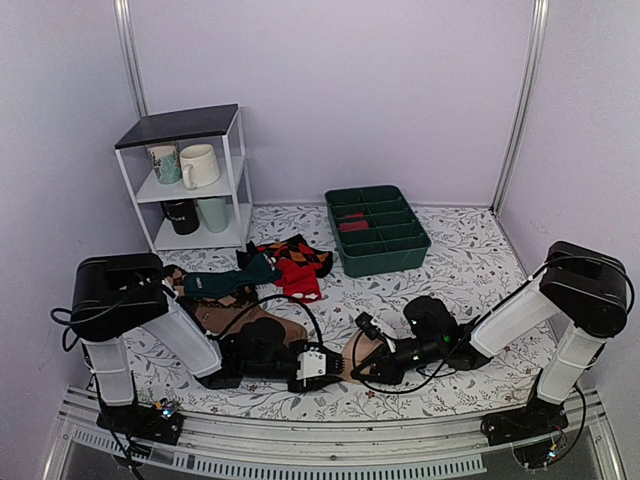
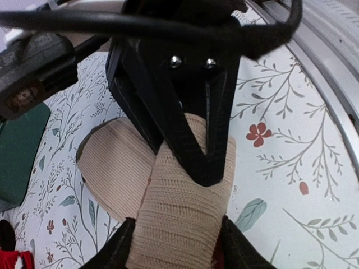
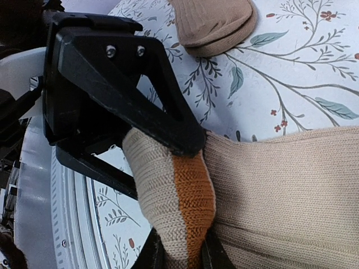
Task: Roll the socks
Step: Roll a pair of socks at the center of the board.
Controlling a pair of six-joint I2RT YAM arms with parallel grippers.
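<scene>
Left gripper [image 2: 177, 247] and right gripper [image 3: 182, 255] both pinch the socks [image 2: 179, 216].
Tip to tip, crowding each other; argyle socks [image 1: 304, 258] and tray [image 1: 386, 263] lie behind.

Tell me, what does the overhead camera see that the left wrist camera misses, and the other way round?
Only the overhead view: the shelf of mugs and the argyle socks. Only the left wrist view: the ribbed knit of the beige socks, close up, pinched in the left gripper. Both: the green tray, the beige socks, the left gripper, the right gripper and the floral tablecloth.
</scene>
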